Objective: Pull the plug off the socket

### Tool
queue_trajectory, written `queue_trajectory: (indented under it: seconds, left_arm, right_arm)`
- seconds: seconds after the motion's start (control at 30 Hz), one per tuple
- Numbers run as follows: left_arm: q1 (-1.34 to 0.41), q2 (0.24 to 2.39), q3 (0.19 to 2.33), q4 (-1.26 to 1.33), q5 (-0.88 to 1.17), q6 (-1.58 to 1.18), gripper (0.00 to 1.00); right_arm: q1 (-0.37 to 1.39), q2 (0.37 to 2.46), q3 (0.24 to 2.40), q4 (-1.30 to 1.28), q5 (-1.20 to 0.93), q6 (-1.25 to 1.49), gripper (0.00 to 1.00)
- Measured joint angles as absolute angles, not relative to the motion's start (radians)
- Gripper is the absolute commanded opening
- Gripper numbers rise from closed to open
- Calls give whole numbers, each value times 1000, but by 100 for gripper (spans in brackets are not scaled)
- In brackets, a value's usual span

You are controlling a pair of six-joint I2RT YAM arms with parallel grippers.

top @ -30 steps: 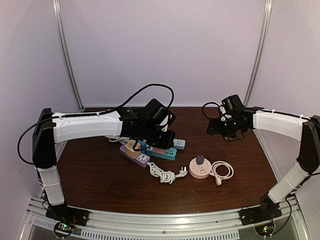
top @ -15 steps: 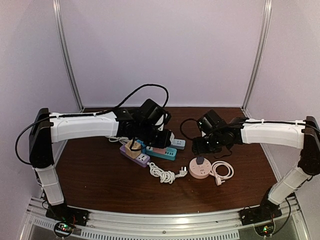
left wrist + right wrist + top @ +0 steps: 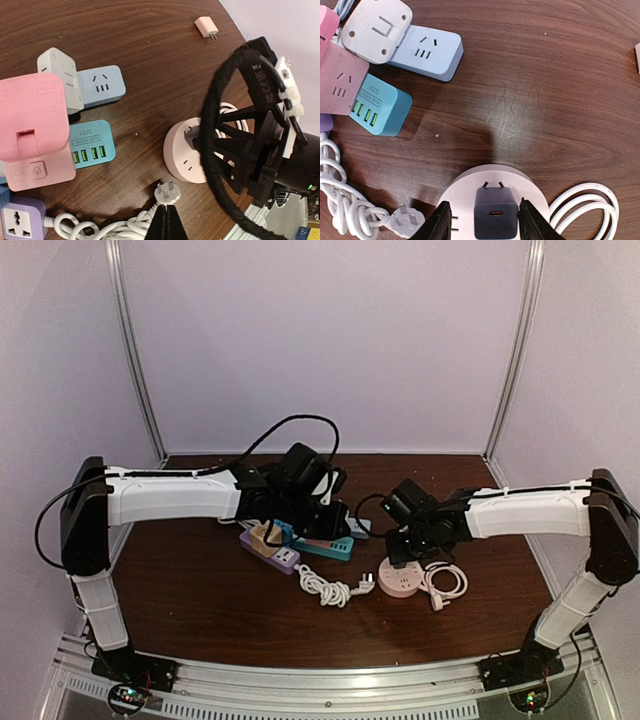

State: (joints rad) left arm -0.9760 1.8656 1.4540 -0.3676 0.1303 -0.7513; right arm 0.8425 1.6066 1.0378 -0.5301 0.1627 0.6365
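Jaws of your right gripper (image 3: 486, 222) stand partly spread, one on each side of the dark plug (image 3: 495, 219). There is a clear gap on one side, and the other finger sits just beside it, so nothing is gripped yet. Your left gripper (image 3: 166, 224) is pinched closed on nothing.

The plug stands seated in the round pink socket (image 3: 465, 192), which lies loose on the table (image 3: 560, 100) near the power strips (image 3: 380, 107).

Expect a small, light, rigid plastic block with smooth sides that may slip. Take it by its two flat flanks, low down. The socket looks light too and will likely lift with the plug unless it is held down.

The prongs are buried in the socket, and the plug's lower edge is cut off by the frame. You cannot tell whether the nearer finger touches it. From above, the right wrist covers the plug.
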Motion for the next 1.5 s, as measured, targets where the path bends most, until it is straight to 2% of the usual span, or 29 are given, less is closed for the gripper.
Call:
queue_trajectory:
  seconds: [0.2, 0.57, 0.73, 0.93, 1.5]
  left_arm:
    - [-976, 1907, 1453, -318, 185, -781, 0]
    - [-979, 1985, 1453, -245, 265, -819, 0]
    - [-991, 2049, 1459, -225, 292, -828, 0]
    - [-1005, 2112, 1468, -205, 318, -829, 0]
    - [-1016, 2225, 1558, -128, 380, -848, 0]
  right_arm:
    - [844, 1606, 995, -550, 176, 641, 44]
    - [859, 1614, 994, -530, 181, 661, 11]
    - [876, 1625, 998, -506, 188, 670, 5]
    - [902, 1625, 997, -494, 189, 708, 0]
    - [921, 1598, 938, -408, 221, 805, 0]
